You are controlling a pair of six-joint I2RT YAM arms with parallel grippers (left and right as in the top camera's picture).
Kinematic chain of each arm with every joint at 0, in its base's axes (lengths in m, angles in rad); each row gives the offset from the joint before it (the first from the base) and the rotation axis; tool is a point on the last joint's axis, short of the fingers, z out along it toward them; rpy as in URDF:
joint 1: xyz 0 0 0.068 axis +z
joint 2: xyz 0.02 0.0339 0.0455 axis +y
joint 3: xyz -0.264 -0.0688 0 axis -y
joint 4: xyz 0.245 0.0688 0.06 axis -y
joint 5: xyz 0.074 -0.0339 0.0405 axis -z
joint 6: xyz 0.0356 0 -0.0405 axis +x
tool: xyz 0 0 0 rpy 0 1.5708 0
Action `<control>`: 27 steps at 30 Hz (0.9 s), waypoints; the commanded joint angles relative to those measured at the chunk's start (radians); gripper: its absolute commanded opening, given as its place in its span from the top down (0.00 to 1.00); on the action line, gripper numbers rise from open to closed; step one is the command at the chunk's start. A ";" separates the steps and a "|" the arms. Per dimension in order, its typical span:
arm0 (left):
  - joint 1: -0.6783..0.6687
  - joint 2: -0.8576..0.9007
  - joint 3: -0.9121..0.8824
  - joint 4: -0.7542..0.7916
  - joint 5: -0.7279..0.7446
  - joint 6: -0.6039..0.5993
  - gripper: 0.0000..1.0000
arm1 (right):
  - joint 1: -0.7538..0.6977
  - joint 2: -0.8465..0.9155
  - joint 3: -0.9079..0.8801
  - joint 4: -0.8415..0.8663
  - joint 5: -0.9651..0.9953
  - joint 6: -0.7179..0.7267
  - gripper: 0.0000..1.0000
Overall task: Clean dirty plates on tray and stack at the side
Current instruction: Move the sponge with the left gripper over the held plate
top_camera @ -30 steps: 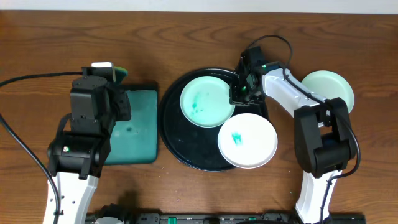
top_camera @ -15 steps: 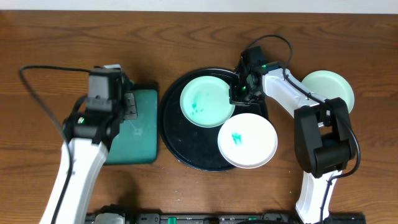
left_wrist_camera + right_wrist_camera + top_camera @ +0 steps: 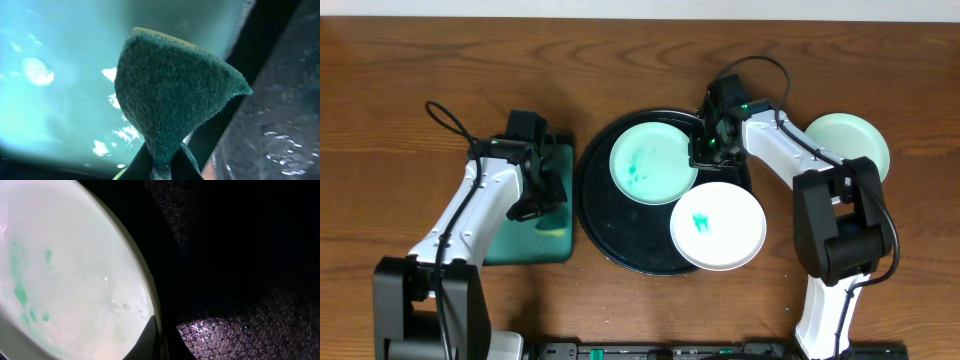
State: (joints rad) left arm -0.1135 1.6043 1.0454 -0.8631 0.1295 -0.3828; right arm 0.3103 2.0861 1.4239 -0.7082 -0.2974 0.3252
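Note:
The black tray holds a mint plate with teal smears and a white plate with one teal smear, which overhangs the tray's front right rim. My right gripper is shut on the mint plate's right rim; the right wrist view shows that plate pinched at the gripper above the tray. My left gripper hangs over the teal tray's right edge, shut on a dark green sponge. The gripper pinches the sponge's narrow end.
A teal rectangular tray lies left of the black tray, its wet surface under the sponge. A second mint plate sits on the table at the right, behind my right arm. Cables run along both arms.
My left arm has swung from the teal tray's far left side forward and right across it, carrying the sponge toward the black tray. The right arm and plates have not moved.

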 commanded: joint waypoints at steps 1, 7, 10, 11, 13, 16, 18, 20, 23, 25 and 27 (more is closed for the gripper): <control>-0.002 -0.037 0.008 -0.004 0.092 -0.015 0.93 | 0.005 0.011 0.001 0.001 0.001 -0.019 0.99; -0.090 -0.080 0.082 0.008 0.132 0.015 0.93 | 0.007 0.011 0.001 0.001 -0.013 -0.020 0.99; -0.177 -0.080 0.124 0.040 0.132 0.008 0.93 | 0.017 0.011 0.001 0.001 -0.038 -0.026 0.99; -0.200 -0.080 0.129 0.056 0.132 -0.002 0.93 | 0.022 0.011 0.001 0.001 -0.038 -0.026 0.99; -0.242 -0.076 0.130 0.096 0.122 -0.041 0.93 | 0.035 0.011 0.001 0.001 -0.037 -0.027 0.99; -0.274 -0.052 0.130 0.138 0.121 -0.069 0.93 | 0.055 0.011 0.001 0.001 -0.036 -0.040 0.99; -0.283 -0.023 0.130 0.156 0.121 -0.080 0.93 | 0.068 0.011 0.001 0.001 -0.034 -0.043 0.99; -0.283 0.014 0.130 0.171 0.121 -0.080 0.93 | 0.080 0.011 0.001 0.001 -0.031 -0.042 0.99; -0.283 0.079 0.130 0.201 0.090 -0.089 0.93 | 0.089 0.011 0.001 0.000 -0.032 -0.042 0.99; -0.283 0.130 0.130 0.232 0.060 -0.091 0.93 | 0.095 0.011 0.001 -0.003 -0.032 -0.042 0.99; -0.283 0.186 0.130 0.272 0.053 -0.092 0.92 | 0.098 0.011 0.001 -0.006 -0.032 -0.042 0.99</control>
State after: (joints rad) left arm -0.3965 1.7245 1.1576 -0.6193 0.2230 -0.4564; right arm 0.3992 2.0861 1.4239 -0.7109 -0.3164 0.3027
